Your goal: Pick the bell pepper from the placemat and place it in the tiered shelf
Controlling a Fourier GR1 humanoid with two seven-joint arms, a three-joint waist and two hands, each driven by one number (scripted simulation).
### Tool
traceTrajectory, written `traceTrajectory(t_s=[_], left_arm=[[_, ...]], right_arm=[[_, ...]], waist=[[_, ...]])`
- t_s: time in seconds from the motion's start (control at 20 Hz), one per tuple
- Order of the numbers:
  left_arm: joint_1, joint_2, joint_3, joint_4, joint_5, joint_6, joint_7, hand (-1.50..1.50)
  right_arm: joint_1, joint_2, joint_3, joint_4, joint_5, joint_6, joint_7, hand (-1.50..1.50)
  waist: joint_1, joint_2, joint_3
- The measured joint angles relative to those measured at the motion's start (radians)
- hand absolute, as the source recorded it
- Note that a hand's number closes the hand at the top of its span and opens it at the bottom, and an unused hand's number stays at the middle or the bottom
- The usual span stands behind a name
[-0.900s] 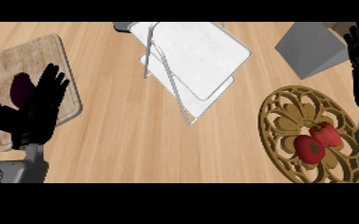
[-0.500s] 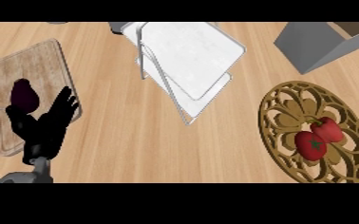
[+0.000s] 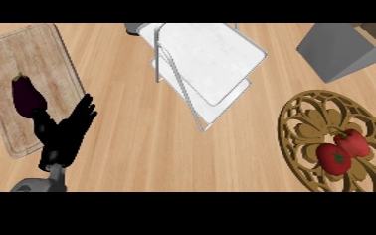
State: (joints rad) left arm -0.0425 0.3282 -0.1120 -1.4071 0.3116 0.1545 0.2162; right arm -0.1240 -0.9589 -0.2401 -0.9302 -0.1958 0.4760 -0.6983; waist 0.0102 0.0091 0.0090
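A red bell pepper [image 3: 342, 151] with a green stem lies on the round golden openwork placemat [image 3: 307, 124] at the right edge. The white tiered shelf [image 3: 208, 62] with its wire frame stands at the top middle. My left hand [image 3: 64, 133] rests at the lower left with fingers straight and open, holding nothing, far from the pepper. No right hand shows in the head view.
A wooden cutting board [image 3: 44, 59] lies at the left with a dark purple eggplant [image 3: 28, 95] on it, just beside my left hand. A grey box [image 3: 339, 51] sits at the top right. Bare wooden counter [image 3: 147, 149] spreads between shelf and placemat.
My left hand has shifted right and slightly down, off the eggplant, and its fingers now point up and to the right. The pepper and shelf stay where they were.
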Motion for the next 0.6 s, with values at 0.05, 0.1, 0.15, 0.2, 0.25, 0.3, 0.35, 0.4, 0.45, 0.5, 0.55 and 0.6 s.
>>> traceTrajectory(t_s=[0.05,0.1,0.15,0.2,0.25,0.3,0.35,0.4,0.45,0.5,0.55,0.6], left_arm=[[-0.004,0.005,0.004,0.009,0.004,-0.009,0.003,0.00],[-0.009,0.008,0.007,0.010,0.009,-0.015,0.011,0.00],[-0.009,0.008,0.005,0.008,0.008,-0.015,0.018,0.00],[0.001,0.004,0.002,0.010,0.006,-0.015,0.017,0.00],[0.000,0.005,0.005,0.024,0.006,-0.017,0.018,0.00],[-0.002,0.009,0.010,0.035,0.008,-0.024,0.016,0.00],[0.000,0.002,0.006,0.031,0.004,-0.019,0.017,0.00],[0.003,0.003,0.005,0.021,0.002,-0.014,0.030,0.00],[-0.001,0.002,0.006,0.024,0.003,-0.013,0.038,0.00],[-0.001,0.000,0.007,0.027,0.001,-0.013,0.039,0.00],[-0.005,0.003,0.016,0.041,0.003,-0.021,0.032,0.00],[-0.003,0.001,0.019,0.044,-0.001,-0.021,0.024,0.00]], right_arm=[[0.003,-0.021,0.009,0.012,0.015,0.015,-0.019,-1.50],[0.004,-0.045,0.019,0.022,0.028,0.027,-0.030,-1.50],[0.015,-0.063,0.032,0.025,0.045,0.032,-0.044,-1.50],[0.023,-0.083,0.043,0.026,0.058,0.036,-0.052,-1.50],[0.028,-0.102,0.053,0.025,0.069,0.037,-0.060,-1.50],[0.025,-0.118,0.068,0.018,0.081,0.040,-0.061,-1.50],[0.031,-0.134,0.079,0.007,0.091,0.040,-0.065,-1.50],[0.038,-0.155,0.088,-0.002,0.099,0.041,-0.067,-1.50],[0.044,-0.170,0.101,-0.016,0.111,0.038,-0.070,-1.50],[0.045,-0.185,0.109,-0.032,0.118,0.037,-0.063,-1.50],[0.051,-0.186,0.122,-0.047,0.132,0.025,-0.060,-1.50],[0.050,-0.186,0.133,-0.075,0.137,0.018,-0.036,-1.50]], waist=[[0.001,0.000,0.000],[0.002,-0.001,0.000],[0.001,-0.003,0.000],[0.001,-0.004,-0.001],[-0.001,-0.004,-0.002],[0.000,-0.004,-0.003],[-0.001,-0.005,-0.004],[-0.002,-0.007,-0.004],[-0.004,-0.007,-0.005],[-0.006,-0.008,-0.005],[-0.007,-0.009,-0.006],[-0.008,-0.010,-0.006]])
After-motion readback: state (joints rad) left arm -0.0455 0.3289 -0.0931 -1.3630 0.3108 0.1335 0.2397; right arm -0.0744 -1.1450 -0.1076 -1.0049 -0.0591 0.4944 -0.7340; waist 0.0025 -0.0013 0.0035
